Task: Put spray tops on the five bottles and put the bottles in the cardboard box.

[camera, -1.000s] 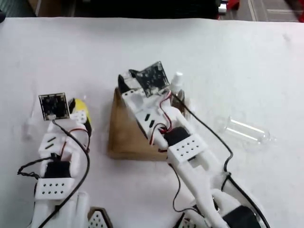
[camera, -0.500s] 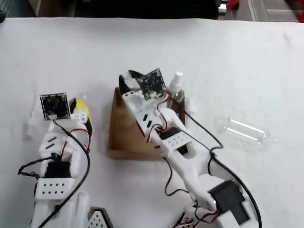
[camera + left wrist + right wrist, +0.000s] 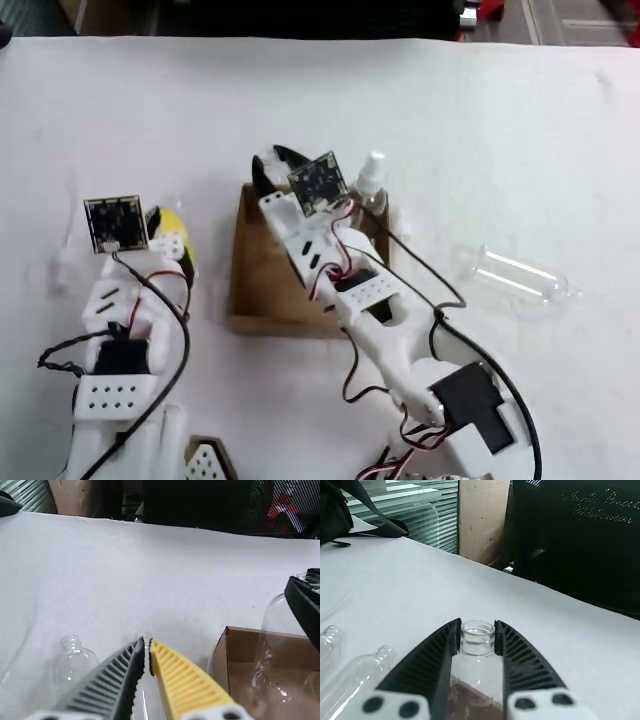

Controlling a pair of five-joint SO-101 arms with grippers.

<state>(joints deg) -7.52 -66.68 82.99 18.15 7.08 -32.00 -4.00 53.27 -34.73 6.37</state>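
My right gripper (image 3: pixel 476 626) is shut on the neck of an uncapped clear bottle (image 3: pixel 478 636), held upright over the cardboard box (image 3: pixel 248 290). In the high view that gripper (image 3: pixel 279 167) hangs at the box's far left corner. The left wrist view shows the same bottle (image 3: pixel 279 630) above the box (image 3: pixel 239 647). A bottle with a white spray top (image 3: pixel 372 178) stands at the box's far right corner. My left gripper (image 3: pixel 147 649) is shut, black and yellow fingers together, low over the table left of the box. An uncapped bottle (image 3: pixel 75 661) lies just beyond it.
Another clear bottle (image 3: pixel 522 275) lies on its side on the white table, right of the box. Two uncapped bottles (image 3: pixel 362 672) (image 3: pixel 329 639) lie left of the box in the right wrist view. A small white part (image 3: pixel 60 266) sits near the left arm.
The right arm has shifted a little to the left over the box with the bottle, and its elbow has swung up and left. The left arm has stayed put.
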